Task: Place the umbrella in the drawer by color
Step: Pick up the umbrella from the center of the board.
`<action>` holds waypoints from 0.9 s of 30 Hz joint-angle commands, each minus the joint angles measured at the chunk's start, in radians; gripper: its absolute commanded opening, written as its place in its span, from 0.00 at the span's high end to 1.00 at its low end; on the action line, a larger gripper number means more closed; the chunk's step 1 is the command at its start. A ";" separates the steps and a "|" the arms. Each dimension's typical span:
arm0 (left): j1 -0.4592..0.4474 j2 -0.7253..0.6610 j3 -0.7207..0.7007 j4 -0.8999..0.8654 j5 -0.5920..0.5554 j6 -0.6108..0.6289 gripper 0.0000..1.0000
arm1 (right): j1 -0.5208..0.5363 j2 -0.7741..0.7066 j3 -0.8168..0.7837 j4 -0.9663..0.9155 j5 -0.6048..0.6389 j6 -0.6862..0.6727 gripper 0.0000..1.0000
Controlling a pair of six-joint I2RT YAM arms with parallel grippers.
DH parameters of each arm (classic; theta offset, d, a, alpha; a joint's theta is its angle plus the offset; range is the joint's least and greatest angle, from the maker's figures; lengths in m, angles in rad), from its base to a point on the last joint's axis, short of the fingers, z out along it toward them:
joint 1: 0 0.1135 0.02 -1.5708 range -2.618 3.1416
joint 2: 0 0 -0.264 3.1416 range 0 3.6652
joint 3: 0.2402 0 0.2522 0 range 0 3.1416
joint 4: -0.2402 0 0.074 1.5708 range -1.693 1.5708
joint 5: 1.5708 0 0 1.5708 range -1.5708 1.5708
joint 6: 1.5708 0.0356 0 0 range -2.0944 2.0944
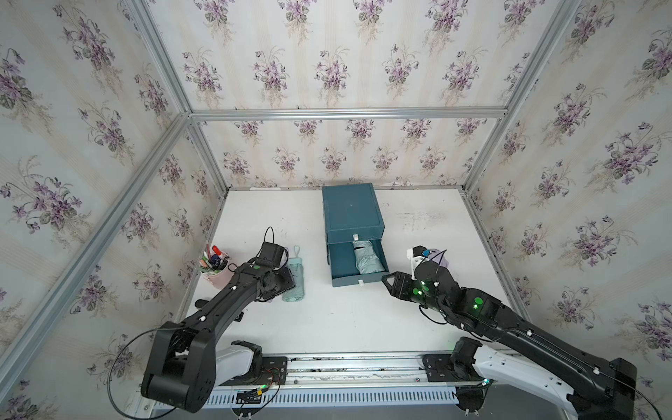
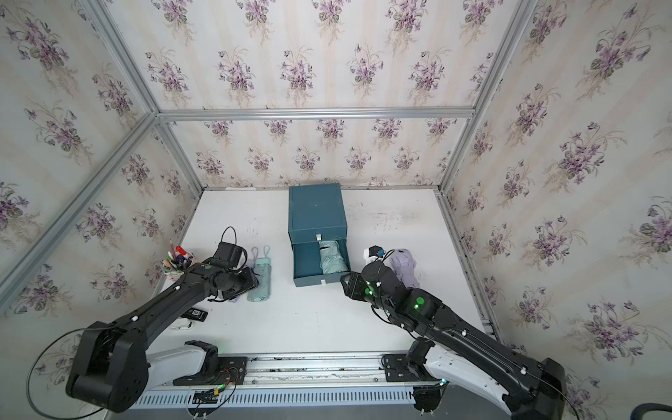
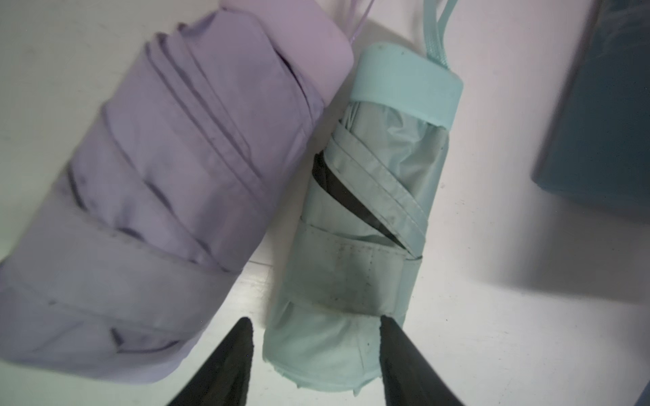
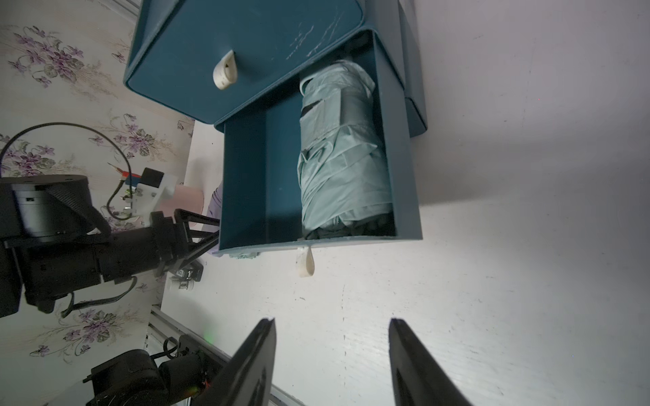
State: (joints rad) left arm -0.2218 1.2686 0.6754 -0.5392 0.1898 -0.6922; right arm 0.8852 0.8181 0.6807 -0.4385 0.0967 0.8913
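Left gripper (image 3: 314, 320) straddles one end of the mint umbrella (image 3: 369, 211) lying on the table (image 3: 492, 334) beside a lilac umbrella (image 3: 169, 193) — not clamped; closing or not, I cannot tell. Right gripper (image 4: 332, 321) hangs open, empty — beyond it, the open lower drawer (image 4: 246, 175) holds a second mint umbrella (image 4: 341, 158).

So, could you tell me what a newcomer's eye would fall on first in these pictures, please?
The dark teal cabinet at the back middle of the table stands out, its lower drawer pulled open with a mint umbrella lying inside. Next, the left gripper has its jaws either side of a second mint umbrella, which lies beside a lilac umbrella. The right gripper hangs open and empty before the drawer.
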 commanded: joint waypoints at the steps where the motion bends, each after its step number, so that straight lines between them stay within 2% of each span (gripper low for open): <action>1: 0.008 0.051 0.018 0.084 0.093 0.029 0.53 | 0.001 -0.010 -0.004 0.011 0.005 0.005 0.45; 4: 0.013 0.089 0.018 0.106 0.110 0.018 0.57 | 0.001 -0.012 -0.014 0.020 0.004 0.006 0.45; 9: 0.009 0.167 0.001 0.195 0.287 0.008 0.60 | 0.001 0.015 -0.003 0.026 0.003 -0.002 0.45; 12: 0.017 0.163 -0.002 0.173 0.253 0.001 0.60 | 0.001 0.032 0.002 0.040 -0.008 -0.002 0.45; 17: 0.082 0.107 -0.016 0.170 0.254 -0.011 0.49 | 0.001 0.054 0.013 0.042 -0.012 -0.010 0.45; 21: 0.119 0.102 -0.013 0.182 0.278 -0.009 0.48 | 0.001 0.070 0.017 0.051 -0.020 -0.013 0.45; 27: 0.119 0.211 0.003 0.233 0.315 0.008 0.51 | 0.001 0.086 0.020 0.065 -0.033 -0.012 0.45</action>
State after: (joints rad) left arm -0.1051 1.4483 0.6727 -0.3313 0.4797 -0.6979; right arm 0.8852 0.9016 0.6933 -0.3954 0.0681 0.8864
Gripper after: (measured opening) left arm 0.497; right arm 0.553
